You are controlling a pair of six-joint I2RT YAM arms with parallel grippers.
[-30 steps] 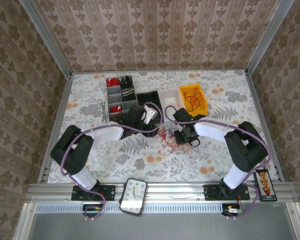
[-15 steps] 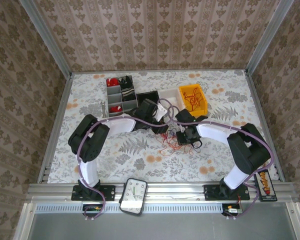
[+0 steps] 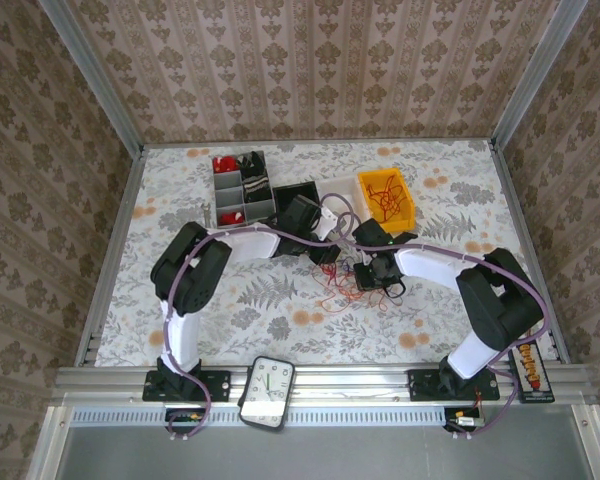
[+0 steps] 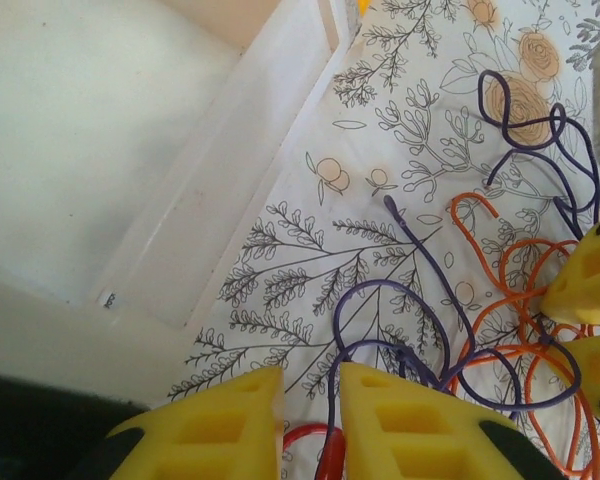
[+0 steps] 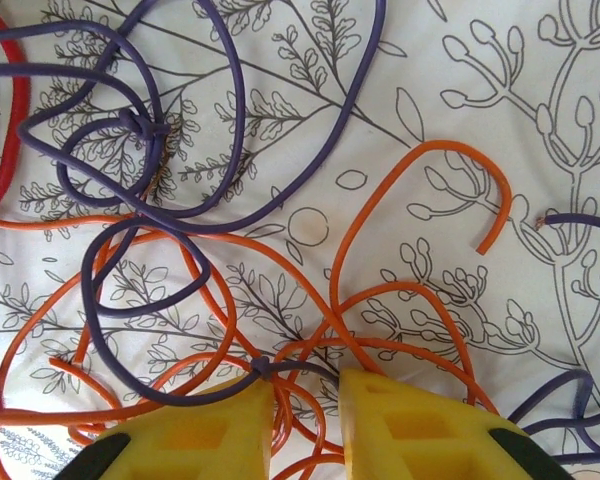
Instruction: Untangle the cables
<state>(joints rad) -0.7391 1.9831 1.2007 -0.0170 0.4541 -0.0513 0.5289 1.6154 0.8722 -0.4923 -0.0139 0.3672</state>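
Note:
The cables (image 3: 340, 285) lie in a loose tangle of orange, purple and red wire on the floral tablecloth at mid-table. My left gripper (image 3: 330, 254) is low at the tangle's left edge. In the left wrist view its yellow jaws (image 4: 310, 378) stand a narrow gap apart, with a purple wire (image 4: 380, 300) and a red wire (image 4: 315, 440) running between them, untouched. My right gripper (image 3: 370, 277) is over the tangle's right side. Its jaws (image 5: 307, 385) also stand slightly apart, straddling several orange strands (image 5: 380, 300) and a purple wire (image 5: 170, 270), with tablecloth showing between the strands.
A yellow bin (image 3: 404, 196) holding more wires stands at the back right, with a white tray (image 3: 338, 190) and a black tray (image 3: 298, 192) to its left. A grey organizer (image 3: 238, 190) sits further left. The white tray (image 4: 130, 150) lies just beyond my left fingers.
My left arm has reached further right, to the edge of the tangle, and its jaws have narrowed around the purple and red wires. The right arm has barely moved.

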